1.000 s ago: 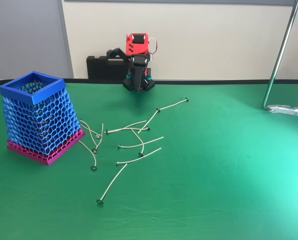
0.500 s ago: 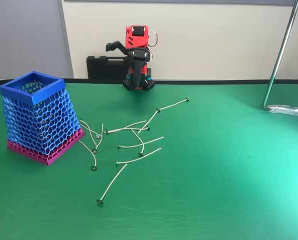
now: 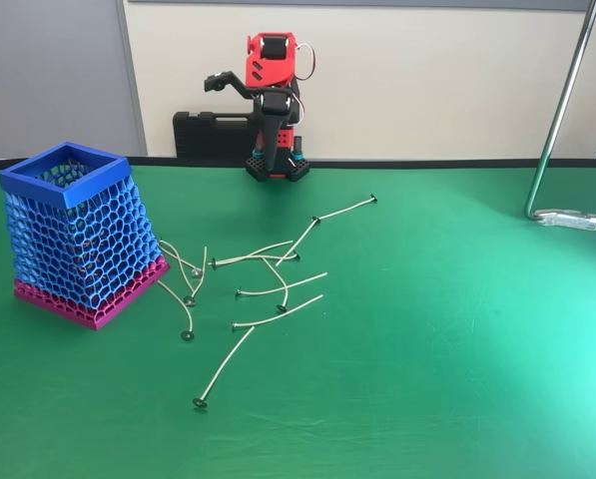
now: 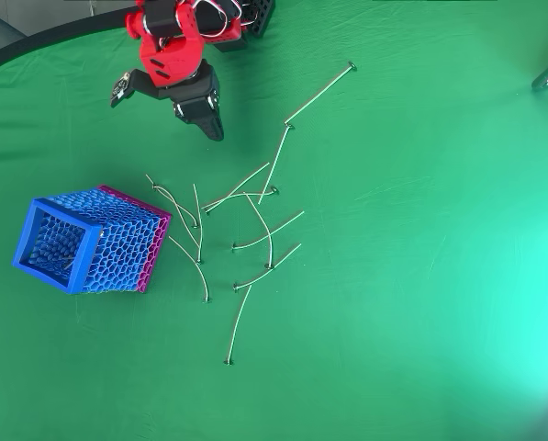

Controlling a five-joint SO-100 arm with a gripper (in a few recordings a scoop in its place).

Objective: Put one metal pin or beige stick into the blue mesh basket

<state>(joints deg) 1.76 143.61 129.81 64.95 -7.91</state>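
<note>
green table (image 3: 457, 329), scattered pins (image 3: 278, 289), blue mesh basket (image 3: 78, 235)

Green table (image 3: 457, 379) — cream wall (image 3: 427, 80) behind, grey panel (image 3: 48, 80) left, bright glare right.

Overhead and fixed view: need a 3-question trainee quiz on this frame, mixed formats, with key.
1. True or false: the blue mesh basket stands upright on the green table, its open rim on top.
2. Multiple choice: where do the metal pins lie in the overhead view? A) inside the basket B) loose on the table, right of the basket C) stacked under the arm's base
3. Fill in: the gripper holds ____ and hangs above the table near the arm's base.

Key: 1 true; 2 B; 3 nothing.
</note>
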